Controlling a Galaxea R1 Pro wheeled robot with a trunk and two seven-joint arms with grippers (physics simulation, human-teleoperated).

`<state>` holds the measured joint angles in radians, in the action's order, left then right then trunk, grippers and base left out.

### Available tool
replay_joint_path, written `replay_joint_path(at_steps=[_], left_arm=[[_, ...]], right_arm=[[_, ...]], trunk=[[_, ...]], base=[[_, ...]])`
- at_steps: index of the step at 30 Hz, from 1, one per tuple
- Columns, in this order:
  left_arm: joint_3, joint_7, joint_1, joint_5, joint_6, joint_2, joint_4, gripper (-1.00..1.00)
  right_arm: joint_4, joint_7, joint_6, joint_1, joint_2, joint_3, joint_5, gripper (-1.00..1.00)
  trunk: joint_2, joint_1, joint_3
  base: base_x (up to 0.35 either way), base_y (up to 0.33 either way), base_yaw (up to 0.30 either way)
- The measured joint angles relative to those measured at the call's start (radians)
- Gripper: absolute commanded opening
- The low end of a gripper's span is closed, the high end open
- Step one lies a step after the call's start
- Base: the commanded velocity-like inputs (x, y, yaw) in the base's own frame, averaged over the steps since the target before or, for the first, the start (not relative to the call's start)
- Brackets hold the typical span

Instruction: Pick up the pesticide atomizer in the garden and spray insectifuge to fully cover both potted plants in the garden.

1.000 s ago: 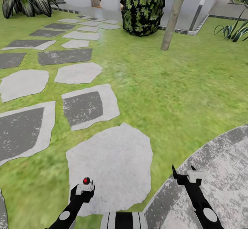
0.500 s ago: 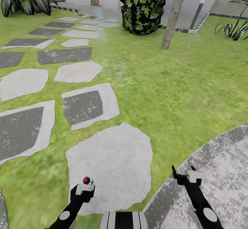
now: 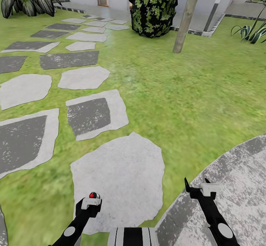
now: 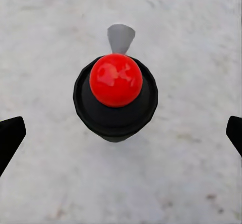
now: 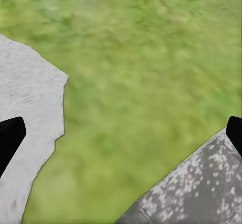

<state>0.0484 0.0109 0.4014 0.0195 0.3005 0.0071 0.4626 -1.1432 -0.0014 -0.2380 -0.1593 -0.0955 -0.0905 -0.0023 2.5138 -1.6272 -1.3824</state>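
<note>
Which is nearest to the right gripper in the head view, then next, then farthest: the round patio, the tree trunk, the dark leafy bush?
1. Round patio: directly under the right gripper.
2. Tree trunk: far ahead across the lawn.
3. Dark leafy bush: farther back, left of the trunk, near the building.

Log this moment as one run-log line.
phase: lining up grasp | left hand: open, over pesticide atomizer | right hand: open, empty | potted plants: unseen | ahead: lawn

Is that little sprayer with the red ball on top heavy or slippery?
Probably light: the sprayer looks small beside the left claw. Its shiny red ball might be slippery. Its round body would likely roll if laid down.
</note>
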Motion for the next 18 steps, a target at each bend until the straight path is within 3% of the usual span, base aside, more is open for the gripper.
replay_joint_path(at_steps=[11,18], left_arm=[[0.002,0.001,-0.001,0.0,0.0,0.0,0.001,1.0],[0.001,0.001,0.0,0.0,0.001,0.001,0.002,1.0]], right_arm=[[0.0,0.0,0.0,0.0,0.0,0.0,0.0,1.0],[0.0,0.0,0.0,0.0,0.001,0.0,0.0,1.0]], trunk=[[0.0,0.0,0.0],[0.001,-0.002,-0.019]], base=[[0.0,0.0,0.0],[0.0,0.0,0.0]])
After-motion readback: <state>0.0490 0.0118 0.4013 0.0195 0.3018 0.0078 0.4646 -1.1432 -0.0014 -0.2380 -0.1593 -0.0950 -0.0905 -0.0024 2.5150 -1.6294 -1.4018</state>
